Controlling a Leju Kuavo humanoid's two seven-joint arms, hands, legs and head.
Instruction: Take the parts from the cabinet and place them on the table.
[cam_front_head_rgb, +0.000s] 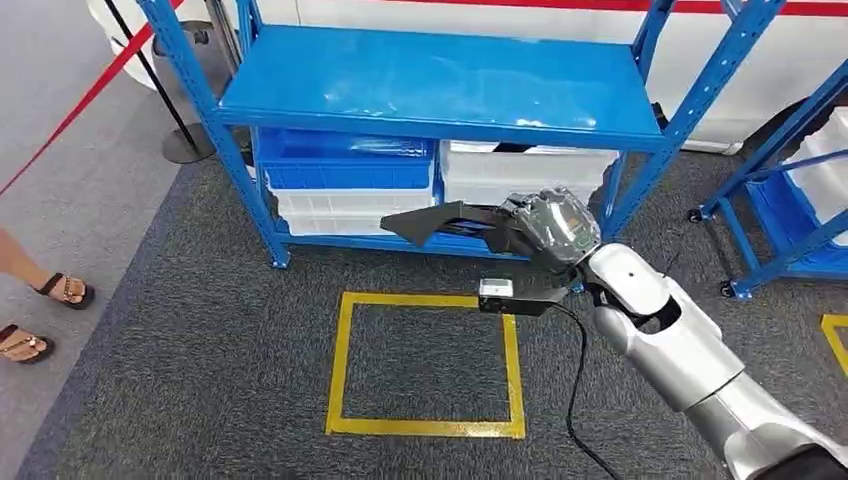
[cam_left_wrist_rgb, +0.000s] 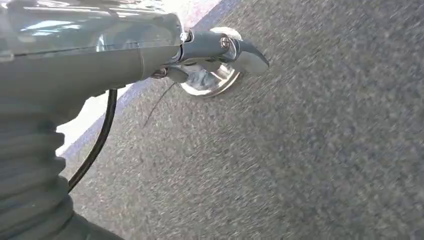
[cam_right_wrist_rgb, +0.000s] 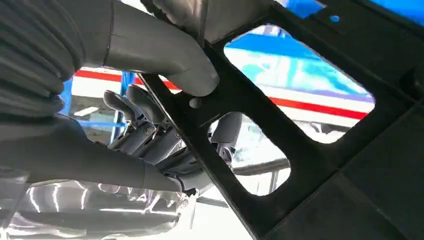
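Head view: right hand (cam_front_head_rgb: 545, 225) grips one black part (cam_front_head_rgb: 440, 222).

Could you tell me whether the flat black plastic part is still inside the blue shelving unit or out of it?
Out: the right hand holds the flat black plastic part in front of the blue shelving unit.

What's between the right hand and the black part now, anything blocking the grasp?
Nothing visible. The right hand already holds the black part: in the right wrist view the thumb presses one face of the black part with the darker fingers behind it. It hangs in front of the blue shelving rack, over the grey carpet.
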